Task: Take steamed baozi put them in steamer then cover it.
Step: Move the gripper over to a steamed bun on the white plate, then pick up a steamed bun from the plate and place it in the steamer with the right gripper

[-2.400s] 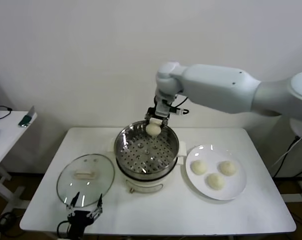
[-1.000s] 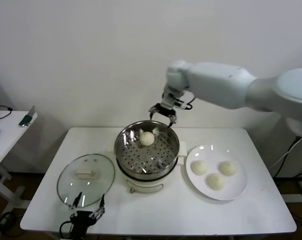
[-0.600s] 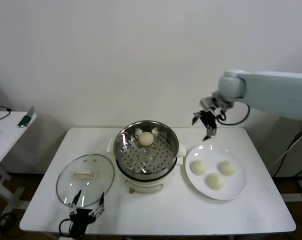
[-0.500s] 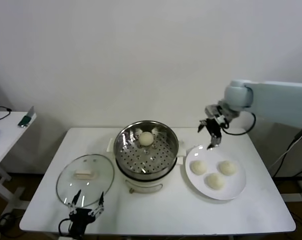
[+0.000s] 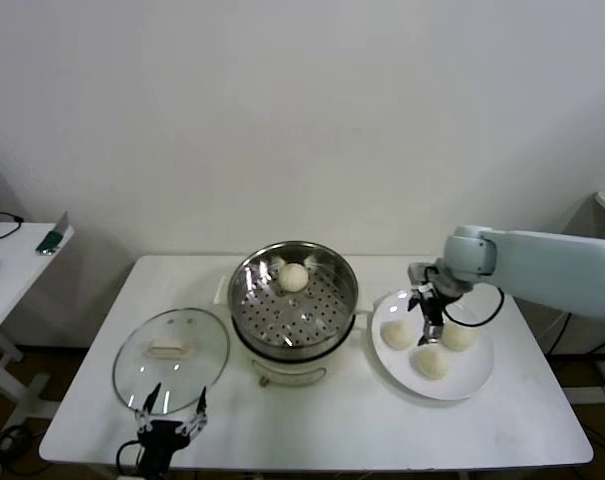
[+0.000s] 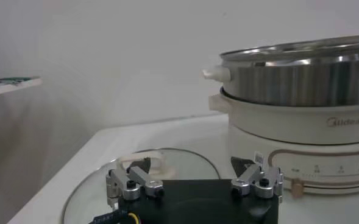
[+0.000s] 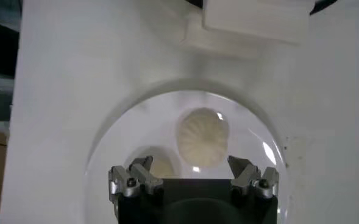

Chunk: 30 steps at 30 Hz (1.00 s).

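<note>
The steamer (image 5: 294, 300) stands mid-table with one baozi (image 5: 294, 277) on its perforated floor at the back. Three more baozi (image 5: 396, 334) (image 5: 457, 336) (image 5: 431, 362) lie on a white plate (image 5: 477, 375) to its right. My right gripper (image 5: 428, 320) is open and empty, low over the plate among the three buns. In the right wrist view one bun (image 7: 203, 137) lies just ahead of the open gripper (image 7: 189, 163), and another (image 7: 159, 167) is partly hidden by it. The glass cover (image 5: 171, 347) lies flat to the left of the steamer. My left gripper (image 5: 169, 410) is open, parked at the front edge beside the cover (image 6: 167, 163).
The steamer's cream-white base (image 6: 289, 137) stands close to the right of the left gripper (image 6: 194, 182). Its side handle (image 7: 252, 21) shows beyond the plate (image 7: 130, 131). A small side table (image 5: 17, 265) with objects stands at the far left. A white wall is behind.
My right gripper let the baozi go in the steamer, swung right and came down over the plate, open. The left arm has not moved.
</note>
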Each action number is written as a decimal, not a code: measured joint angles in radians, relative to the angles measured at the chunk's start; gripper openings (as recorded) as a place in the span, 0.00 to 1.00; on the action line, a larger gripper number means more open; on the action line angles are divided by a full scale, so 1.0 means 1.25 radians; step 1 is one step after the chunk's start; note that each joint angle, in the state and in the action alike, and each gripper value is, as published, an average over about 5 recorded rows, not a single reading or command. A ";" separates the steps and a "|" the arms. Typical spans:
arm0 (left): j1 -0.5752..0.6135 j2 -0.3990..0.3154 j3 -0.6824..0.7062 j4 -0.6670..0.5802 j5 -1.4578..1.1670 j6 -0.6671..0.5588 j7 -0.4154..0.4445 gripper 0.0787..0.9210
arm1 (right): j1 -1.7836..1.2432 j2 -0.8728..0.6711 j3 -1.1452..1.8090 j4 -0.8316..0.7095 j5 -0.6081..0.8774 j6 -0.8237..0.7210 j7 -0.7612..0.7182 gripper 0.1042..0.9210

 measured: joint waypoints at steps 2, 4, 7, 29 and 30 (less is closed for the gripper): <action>0.000 -0.001 0.000 0.003 0.000 -0.002 -0.001 0.88 | -0.027 0.010 0.019 -0.019 -0.009 -0.005 0.005 0.88; 0.000 -0.001 0.000 0.005 0.000 -0.003 -0.001 0.88 | -0.051 0.021 0.036 -0.038 -0.017 -0.007 0.007 0.88; -0.001 -0.001 -0.001 0.007 0.000 -0.004 -0.002 0.88 | -0.081 0.037 0.058 -0.066 -0.027 -0.011 0.009 0.87; -0.001 -0.003 0.003 0.007 0.002 -0.007 -0.006 0.88 | -0.027 0.038 0.061 -0.098 0.008 0.017 -0.045 0.60; -0.001 -0.003 0.004 0.007 0.003 -0.007 -0.006 0.88 | -0.003 0.035 0.048 -0.093 0.016 0.022 -0.054 0.60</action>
